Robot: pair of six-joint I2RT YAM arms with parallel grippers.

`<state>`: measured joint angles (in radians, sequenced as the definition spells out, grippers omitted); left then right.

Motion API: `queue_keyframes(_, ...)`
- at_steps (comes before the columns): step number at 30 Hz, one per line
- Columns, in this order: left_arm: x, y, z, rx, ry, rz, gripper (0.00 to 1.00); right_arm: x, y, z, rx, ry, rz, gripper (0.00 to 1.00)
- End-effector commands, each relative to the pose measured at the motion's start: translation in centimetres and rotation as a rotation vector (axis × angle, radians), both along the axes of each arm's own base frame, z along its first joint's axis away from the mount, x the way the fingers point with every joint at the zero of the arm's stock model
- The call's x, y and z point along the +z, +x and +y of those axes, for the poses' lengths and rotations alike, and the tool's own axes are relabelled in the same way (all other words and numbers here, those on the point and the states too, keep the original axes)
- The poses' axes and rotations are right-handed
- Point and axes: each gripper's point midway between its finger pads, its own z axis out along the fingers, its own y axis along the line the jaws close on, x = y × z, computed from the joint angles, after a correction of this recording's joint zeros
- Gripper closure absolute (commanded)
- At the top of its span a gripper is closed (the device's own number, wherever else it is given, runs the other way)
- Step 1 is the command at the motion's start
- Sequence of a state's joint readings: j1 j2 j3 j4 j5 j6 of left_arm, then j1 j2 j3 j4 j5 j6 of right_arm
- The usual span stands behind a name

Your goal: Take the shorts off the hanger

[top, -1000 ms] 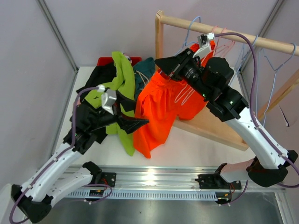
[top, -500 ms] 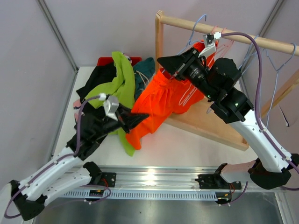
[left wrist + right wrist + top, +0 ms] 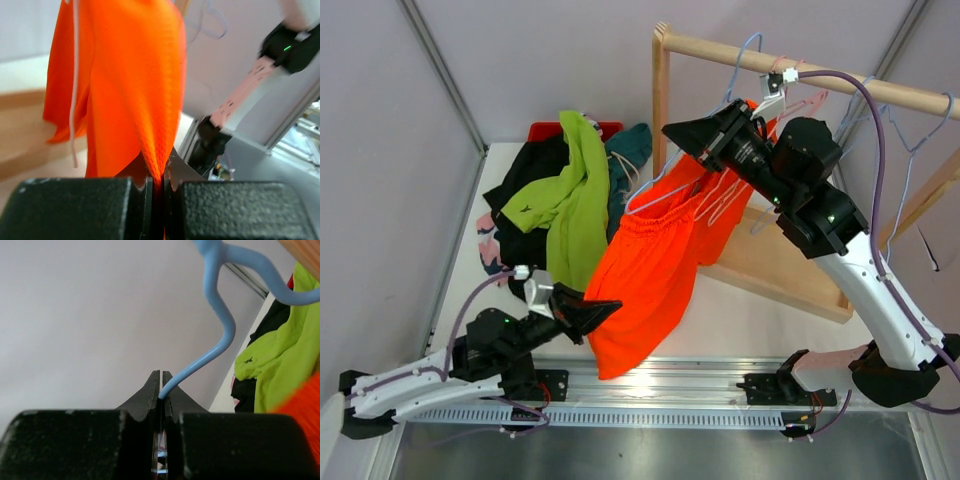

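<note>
- Since a second ago the left gripper (image 3: 588, 312) has shut on the side of the orange shorts (image 3: 650, 260). It has also drawn back toward the near edge of the table (image 3: 740, 310), stretching the fabric long. The right gripper (image 3: 682, 135) has risen a little toward the wooden rail (image 3: 820, 75).
- In the left wrist view, the left gripper's jaws are pinched tight on a fold of orange cloth.
- The right gripper's jaws are closed on one shoulder wire of the blue hanger (image 3: 220, 340) and hold it up just below the rail.
- The orange shorts span the two arms, with the waistband up at the hanger over the middle of the table and the hem down by the near edge.
- Done so far, judging by how things lie: the lime green shorts (image 3: 570, 195), the black shorts (image 3: 525, 165), the teal shorts (image 3: 635, 145) and the pink patterned shorts (image 3: 485, 235) sit heaped at the far left corner, on no hanger.
- Still to do: the orange pair looks like the last. One end of the hanger shows bare above the waistband, so the pair seems partly off. Whether the other end is still inside the waistband cannot be told.
</note>
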<state>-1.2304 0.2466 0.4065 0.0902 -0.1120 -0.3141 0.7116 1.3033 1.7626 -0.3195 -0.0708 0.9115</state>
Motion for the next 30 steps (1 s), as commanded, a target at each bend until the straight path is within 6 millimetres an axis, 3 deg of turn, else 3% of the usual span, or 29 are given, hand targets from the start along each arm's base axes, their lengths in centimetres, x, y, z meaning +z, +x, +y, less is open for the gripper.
queue_keyframes(1, -4.5, 0.5, -1.3, 0.014, 0.122, 0.074, 1.00, 7.8, -0.4, -4.2, -0.107, 0.162, -0.209, 1.00)
queue_keyframes(4, -5.8, 1.0, -2.7, 0.021, 0.149, 0.087, 1.00, 8.2, -0.2, -4.6, -0.098, 0.181, -0.202, 1.00)
queue_keyframes(7, -5.7, 2.6, -3.5, 0.090, 0.176, 0.081, 1.00, 8.0, -0.5, -4.3, -0.066, 0.194, -0.180, 1.00)
queue_keyframes(10, -1.3, 5.1, -3.8, 0.219, 0.159, 0.033, 1.00, 6.8, -0.9, -2.9, 0.007, 0.267, -0.107, 1.00)
queue_keyframes(11, -0.7, 5.8, -3.8, 0.253, 0.179, 0.004, 1.00, 7.5, -1.6, -2.6, 0.054, 0.337, -0.089, 1.00)
queue_keyframes(12, 2.8, 6.4, -3.6, 0.291, 0.126, -0.021, 1.00, 7.6, -2.0, -2.0, 0.084, 0.368, -0.082, 1.00)
queue_keyframes(15, 4.1, 8.8, -3.9, 0.419, 0.185, -0.076, 1.00, 6.8, -2.8, 0.6, 0.192, 0.433, -0.002, 1.00)
queue_keyframes(16, 7.0, 9.2, -3.7, 0.450, 0.146, -0.097, 1.00, 6.7, -2.9, 1.2, 0.214, 0.446, 0.015, 1.00)
queue_keyframes(17, 7.0, 9.9, -4.4, 0.469, 0.179, -0.123, 1.00, 6.6, -3.4, 2.0, 0.243, 0.457, 0.031, 1.00)
queue_keyframes(19, 9.8, 11.5, -4.2, 0.492, 0.162, -0.133, 1.00, 6.8, -3.6, 2.9, 0.276, 0.478, 0.049, 1.00)
queue_keyframes(20, 10.0, 12.2, -4.4, 0.488, 0.187, -0.095, 1.00, 7.1, -3.8, 3.1, 0.291, 0.486, 0.054, 1.00)
queue_keyframes(21, 8.5, 14.1, -4.9, 0.495, 0.251, -0.069, 1.00, 7.2, -4.1, 3.6, 0.311, 0.496, 0.060, 1.00)
queue_keyframes(25, 6.8, 15.9, -4.4, 0.541, 0.365, -0.022, 1.00, 8.3, -5.7, 4.2, 0.355, 0.494, 0.046, 1.00)
queue_keyframes(26, 6.1, 15.8, -3.9, 0.549, 0.393, -0.021, 1.00, 8.4, -5.8, 4.2, 0.352, 0.489, 0.048, 1.00)
queue_keyframes(27, 7.0, 15.7, -2.1, 0.602, 0.372, -0.019, 1.00, 8.8, -6.2, 4.0, 0.356, 0.492, 0.039, 1.00)
queue_keyframes(30, 6.5, 15.9, 1.1, 0.679, 0.435, -0.010, 1.00, 9.9, -6.7, 2.9, 0.334, 0.489, 0.002, 1.00)
